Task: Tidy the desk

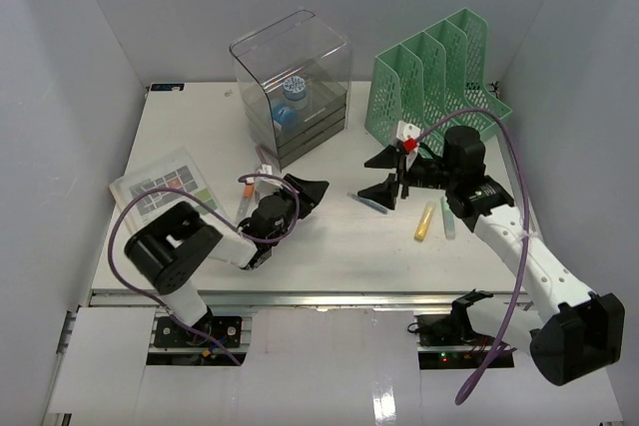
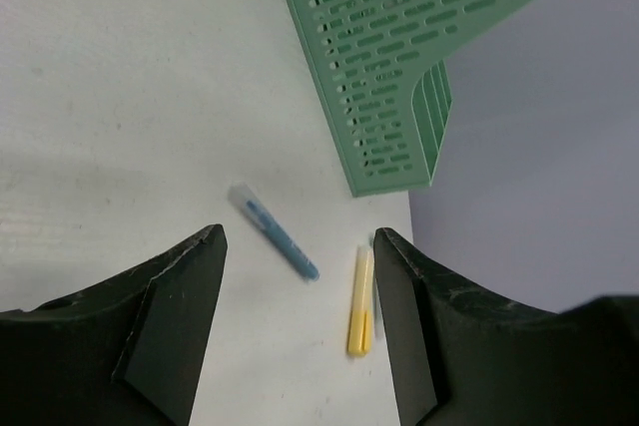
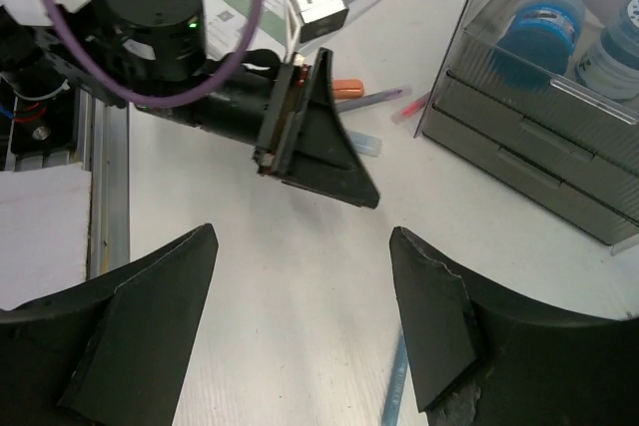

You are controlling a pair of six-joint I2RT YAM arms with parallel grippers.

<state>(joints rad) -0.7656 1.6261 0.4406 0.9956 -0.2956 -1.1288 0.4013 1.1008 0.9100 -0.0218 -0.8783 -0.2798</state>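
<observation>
left fingers (image 1: 308,195) part open, empty | right fingers (image 1: 381,187) spread, empty, above blue pen (image 1: 367,202) on surface (image 1: 329,246) | prob lining up a grab

Desk (image 1: 319,251) with green rack (image 1: 431,77), clear drawer box (image 1: 295,82), printed sheet (image 1: 165,185), yellow marker (image 1: 425,220), blue pen (image 1: 371,203)

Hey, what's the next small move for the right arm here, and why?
Probably lower the right tool onto the blue pen. The tool is open and empty, and the pen lies loose on the desk well below it.
</observation>
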